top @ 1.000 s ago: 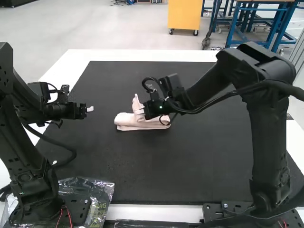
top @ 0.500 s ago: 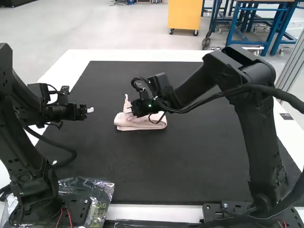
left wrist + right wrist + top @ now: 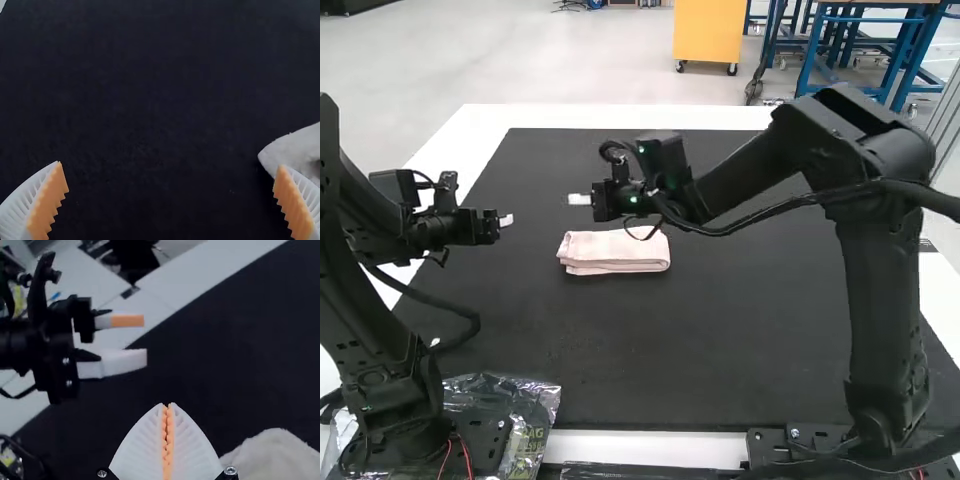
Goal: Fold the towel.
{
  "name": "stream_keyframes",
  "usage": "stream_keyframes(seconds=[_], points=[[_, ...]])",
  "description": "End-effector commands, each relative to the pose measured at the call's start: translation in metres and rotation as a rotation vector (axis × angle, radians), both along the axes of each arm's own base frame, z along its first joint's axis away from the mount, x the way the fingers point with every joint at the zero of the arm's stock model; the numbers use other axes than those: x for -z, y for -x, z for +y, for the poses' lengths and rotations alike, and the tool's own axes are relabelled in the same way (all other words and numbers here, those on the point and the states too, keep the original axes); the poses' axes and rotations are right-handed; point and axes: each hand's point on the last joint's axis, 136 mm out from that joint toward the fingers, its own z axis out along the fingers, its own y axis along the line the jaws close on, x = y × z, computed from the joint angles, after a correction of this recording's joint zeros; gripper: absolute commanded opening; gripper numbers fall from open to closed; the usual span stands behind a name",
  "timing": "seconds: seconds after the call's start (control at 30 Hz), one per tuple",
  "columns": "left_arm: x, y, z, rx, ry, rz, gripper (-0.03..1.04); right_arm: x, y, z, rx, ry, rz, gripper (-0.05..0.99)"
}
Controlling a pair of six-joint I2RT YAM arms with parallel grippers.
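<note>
Folded towel [image 3: 613, 256] on dark mat [image 3: 700, 350], apart from both sets of fingers. Left gripper [image 3: 507, 220] fingers wide, left of towel; right gripper [image 3: 580, 199] fingers pressed together, near towel's far edge.

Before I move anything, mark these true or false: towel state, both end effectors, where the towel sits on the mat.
1. The towel lies folded on the black mat. True.
2. The right end effector is gripping the towel. False: its pads meet with nothing between them, and the towel lies on the mat.
3. The left end effector is open. True.
4. The towel hangs over the mat's edge. False: it lies wholly within the mat.
</note>
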Motion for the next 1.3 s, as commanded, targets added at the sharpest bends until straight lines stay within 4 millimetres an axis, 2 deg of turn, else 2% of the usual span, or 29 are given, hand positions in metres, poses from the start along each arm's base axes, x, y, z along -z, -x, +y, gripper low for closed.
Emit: stream_keyframes(seconds=[0.0, 0.3, 0.7, 0.87, 1.0, 1.1, 1.13, 1.27], points=[[-0.009, 0.001, 0.002, -0.008, 0.01, -0.022, 0.97, 0.017, 0.0, -0.014, -0.002, 0.025, 0.028, -0.02], [-0.015, -0.001, -0.001, -0.01, 0.026, -0.033, 0.97, 0.072, -0.009, -0.029, 0.027, 0.076, 0.058, -0.02], [-0.027, 0.0, -0.003, -0.008, 0.027, -0.059, 0.97, 0.108, -0.022, -0.025, 0.037, 0.082, 0.065, -0.02], [-0.032, 0.0, -0.003, -0.009, 0.027, -0.067, 0.97, 0.134, -0.028, -0.027, 0.047, 0.104, 0.09, -0.02], [-0.044, -0.001, -0.003, -0.018, 0.041, -0.095, 0.97, 0.15, -0.028, -0.026, 0.048, 0.122, 0.106, -0.02], [-0.061, -0.002, -0.003, -0.032, 0.056, -0.134, 0.97, 0.147, -0.03, -0.027, 0.055, 0.112, 0.119, -0.02], [-0.068, -0.003, -0.003, -0.035, 0.061, -0.15, 0.97, 0.139, -0.032, -0.026, 0.056, 0.098, 0.115, -0.02], [-0.099, -0.005, -0.009, -0.031, 0.079, -0.209, 0.97, 0.07, -0.045, -0.031, 0.088, 0.019, 0.069, -0.02]])
